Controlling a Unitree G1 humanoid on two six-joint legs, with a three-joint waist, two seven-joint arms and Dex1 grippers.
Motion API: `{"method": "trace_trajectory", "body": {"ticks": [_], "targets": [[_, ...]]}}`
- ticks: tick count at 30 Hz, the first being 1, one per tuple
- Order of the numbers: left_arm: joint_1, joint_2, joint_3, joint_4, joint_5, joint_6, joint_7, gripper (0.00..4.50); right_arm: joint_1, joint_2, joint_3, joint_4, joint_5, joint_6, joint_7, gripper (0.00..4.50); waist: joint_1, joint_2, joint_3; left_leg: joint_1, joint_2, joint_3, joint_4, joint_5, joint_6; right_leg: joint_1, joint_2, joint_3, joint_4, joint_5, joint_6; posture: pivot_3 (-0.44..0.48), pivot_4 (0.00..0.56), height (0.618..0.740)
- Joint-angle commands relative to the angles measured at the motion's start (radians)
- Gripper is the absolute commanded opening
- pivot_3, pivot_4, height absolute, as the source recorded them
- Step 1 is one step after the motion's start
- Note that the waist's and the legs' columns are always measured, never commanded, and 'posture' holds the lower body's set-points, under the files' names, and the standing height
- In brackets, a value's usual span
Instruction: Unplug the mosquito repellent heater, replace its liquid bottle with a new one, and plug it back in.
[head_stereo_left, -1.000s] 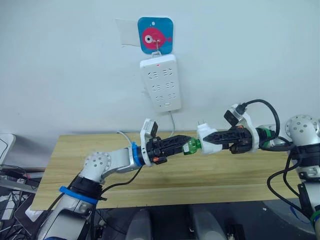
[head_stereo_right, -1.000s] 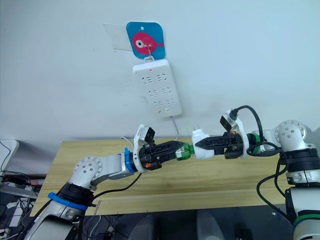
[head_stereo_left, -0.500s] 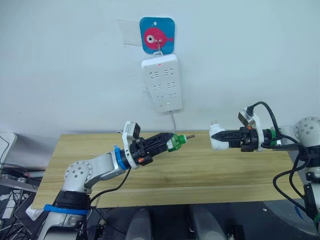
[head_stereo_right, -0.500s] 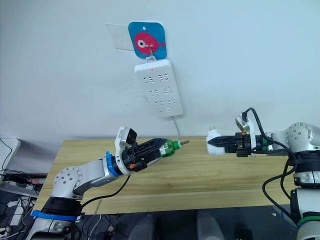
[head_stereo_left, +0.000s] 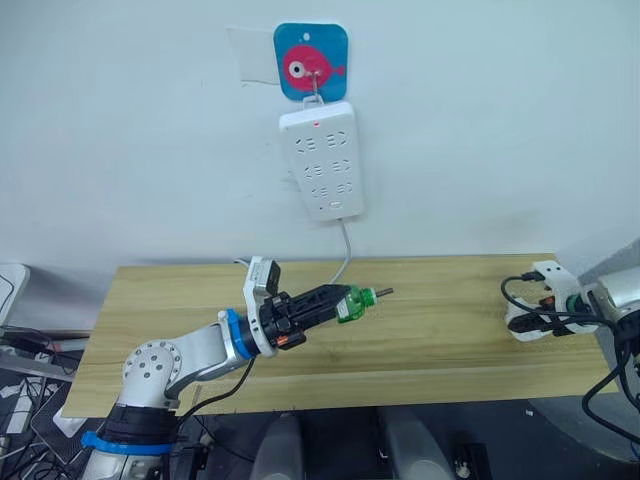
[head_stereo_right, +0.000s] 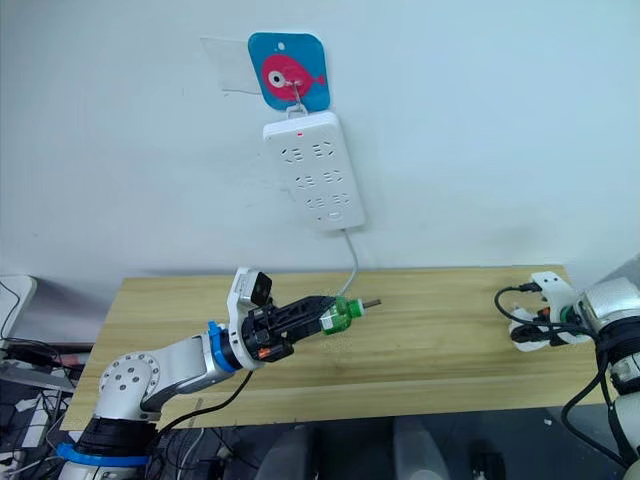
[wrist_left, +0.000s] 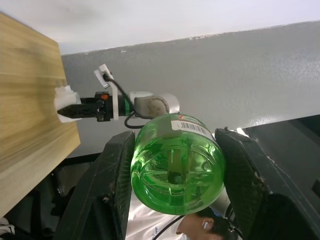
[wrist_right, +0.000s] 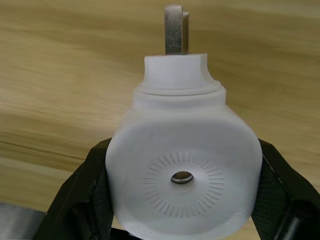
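Note:
My left gripper (head_stereo_left: 335, 304) is shut on a green liquid bottle (head_stereo_left: 353, 301) and holds it above the middle of the wooden table (head_stereo_left: 440, 350), its wick tip pointing right. The bottle's round green base (wrist_left: 175, 167) sits between the two black fingers (wrist_left: 112, 190) in the left wrist view. At the table's right edge my right gripper (head_stereo_left: 530, 323) is shut on the mosquito repellent heater (head_stereo_left: 520, 330), low over the wood. The heater (wrist_right: 182, 167) shows its white vented round face and metal prongs (wrist_right: 174, 30), with black fingers (wrist_right: 82, 200) on both sides.
A long white power strip (head_stereo_left: 320, 160) hangs on the wall from a blue fish hook (head_stereo_left: 310, 62), its red light on and its cord dropping onto the table. Bare tabletop lies between the two grippers.
The bottle and heater, joined a second ago, have come apart. My right arm has pulled far right and down with the heater. The left arm has stayed near the middle with the bottle.

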Motion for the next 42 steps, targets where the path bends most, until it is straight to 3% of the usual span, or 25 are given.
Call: {"method": "trace_trajectory", "body": {"ticks": [1, 17, 21, 25, 38, 41, 42], "targets": [[0.017, -0.01, 0.012, -0.057, -0.005, -0.008, 0.0, 2.2, -0.019, 0.02, -0.025, 0.053, -0.05, -0.032, 0.022, 2.99, 0.0, -0.001, 0.001, 0.0, 0.0, 0.0, 0.0, 0.0, 0.0, 0.0, 0.0, 0.0, 0.0, 0.0, 0.0, -0.02, 0.275, 0.74], [0.017, 0.018, 0.011, -0.055, -0.002, 0.002, -0.014, 2.2, -0.084, 0.13, -0.151, 0.244, -0.145, -0.08, -0.023, 2.99, 0.006, -0.003, 0.02, 0.0, 0.0, -0.002, 0.0, 0.0, 0.0, 0.0, -0.003, 0.0, 0.0, 0.0, 0.0, -0.019, 0.29, 0.74], [0.002, 0.018, 0.011, -0.044, 0.001, 0.005, -0.02, 2.2, -0.085, 0.137, -0.168, 0.247, -0.161, -0.081, -0.025, 4.38, 0.006, -0.004, 0.022, 0.0, 0.0, -0.002, 0.0, 0.0, 0.0, 0.0, -0.004, 0.0, 0.0, 0.0, 0.0, -0.021, 0.292, 0.74], [0.004, 0.024, 0.012, -0.04, 0.006, 0.016, -0.033, 2.2, -0.097, 0.12, -0.181, 0.227, -0.17, -0.058, -0.005, 4.47, 0.005, -0.004, 0.023, 0.0, 0.0, -0.002, 0.0, 0.0, 0.0, 0.0, -0.004, 0.0, -0.001, 0.0, 0.0, -0.043, 0.288, 0.74], [-0.025, -0.006, 0.008, 0.012, 0.083, 0.042, -0.108, 2.2, -0.179, -0.119, -0.209, -0.151, -0.072, 0.251, 0.221, 4.47, -0.007, 0.001, 0.026, -0.002, -0.001, -0.002, -0.001, 0.0, 0.0, 0.0, -0.006, -0.001, -0.002, 0.0, 0.001, -0.147, 0.252, 0.74], [-0.043, -0.036, 0.012, 0.019, 0.134, 0.023, -0.129, 2.2, -0.125, -0.105, -0.328, -0.253, 0.009, 0.26, 0.216, 4.47, -0.01, 0.001, 0.026, -0.002, -0.001, -0.001, -0.001, 0.0, 0.0, 0.0, -0.006, -0.002, -0.003, 0.0, 0.001, -0.157, 0.248, 0.74], [-0.053, -0.06, 0.016, 0.015, 0.176, -0.006, -0.144, 2.2, -0.079, -0.07, -0.425, -0.324, 0.067, 0.285, 0.207, 4.47, -0.01, 0.0, 0.026, -0.002, -0.002, 0.0, -0.001, 0.0, 0.0, 0.0, -0.006, -0.002, -0.003, 0.0, 0.001, -0.158, 0.248, 0.74]]}}
